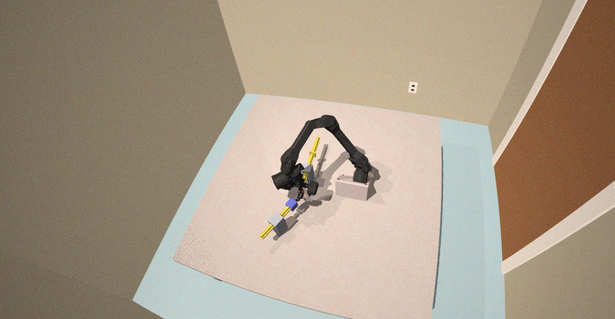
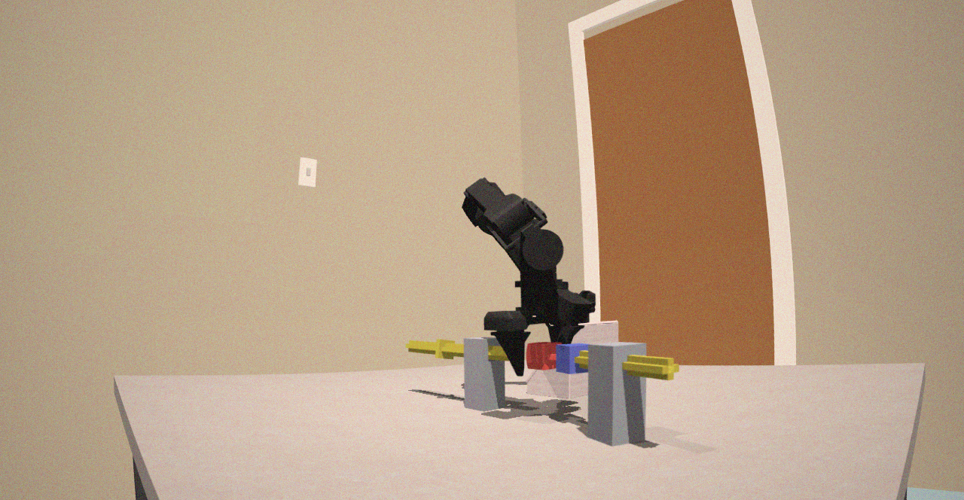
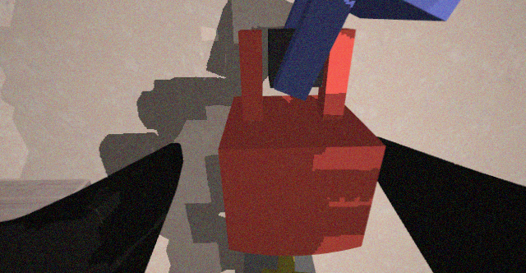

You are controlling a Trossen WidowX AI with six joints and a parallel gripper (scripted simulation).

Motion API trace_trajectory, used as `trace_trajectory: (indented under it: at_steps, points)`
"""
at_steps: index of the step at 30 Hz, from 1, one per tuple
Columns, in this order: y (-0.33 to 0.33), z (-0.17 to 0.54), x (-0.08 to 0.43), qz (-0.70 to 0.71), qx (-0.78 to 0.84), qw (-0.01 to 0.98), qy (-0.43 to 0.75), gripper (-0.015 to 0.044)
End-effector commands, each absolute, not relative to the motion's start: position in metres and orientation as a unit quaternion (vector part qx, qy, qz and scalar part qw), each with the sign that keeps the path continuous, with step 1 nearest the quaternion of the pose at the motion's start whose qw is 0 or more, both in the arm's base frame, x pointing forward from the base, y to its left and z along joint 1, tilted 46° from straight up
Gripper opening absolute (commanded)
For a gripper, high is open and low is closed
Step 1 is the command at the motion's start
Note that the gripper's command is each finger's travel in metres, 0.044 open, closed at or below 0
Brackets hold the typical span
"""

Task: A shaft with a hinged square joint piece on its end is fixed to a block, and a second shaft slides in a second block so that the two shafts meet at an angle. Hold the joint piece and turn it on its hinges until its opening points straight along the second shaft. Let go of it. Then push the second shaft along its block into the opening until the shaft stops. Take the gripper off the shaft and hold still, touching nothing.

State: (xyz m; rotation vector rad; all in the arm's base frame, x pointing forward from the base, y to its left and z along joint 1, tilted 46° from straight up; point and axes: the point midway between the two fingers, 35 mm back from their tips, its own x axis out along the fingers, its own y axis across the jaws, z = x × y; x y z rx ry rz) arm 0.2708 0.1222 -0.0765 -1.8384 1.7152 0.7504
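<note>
The red joint piece [image 3: 296, 182] [image 2: 539, 355] [image 1: 303, 193] hangs by two prongs on the blue yoke [image 3: 316, 39] [image 2: 571, 357] [image 1: 291, 204] of the fixed yellow shaft [image 2: 650, 366] [image 1: 267, 231], which sits in a grey block [image 2: 614, 396] [image 1: 277, 220]. The second yellow shaft [image 2: 437, 349] [image 1: 313, 148] lies in the other grey block [image 2: 483, 382] [image 1: 307, 170]; its tip shows in the wrist view [image 3: 283, 266], just under the red piece. My gripper [image 3: 275, 148] [image 2: 538, 345] [image 1: 303, 189] is open. Its fingers stand on either side of the red piece, with a clear gap on the left; the right finger is close beside it.
The arm's white base box [image 1: 352, 190] [image 2: 599, 332] stands on the table just behind the two blocks. The table edge [image 2: 121, 389] lies to the left in the exterior view. A door [image 2: 674, 193] is in the wall behind.
</note>
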Motion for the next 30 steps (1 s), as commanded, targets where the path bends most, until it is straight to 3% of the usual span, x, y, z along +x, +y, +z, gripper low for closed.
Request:
trace_trajectory:
  at_steps: [1,12,30]
  points:
    - [0.130,-0.072,0.270,0.235,-0.696,0.221,0.641,0.0440]
    - [0.138,-0.065,0.271,0.201,-0.709,0.207,0.644,0.0440]
    - [0.189,-0.017,0.268,0.054,-0.597,0.436,0.671,0.0440]
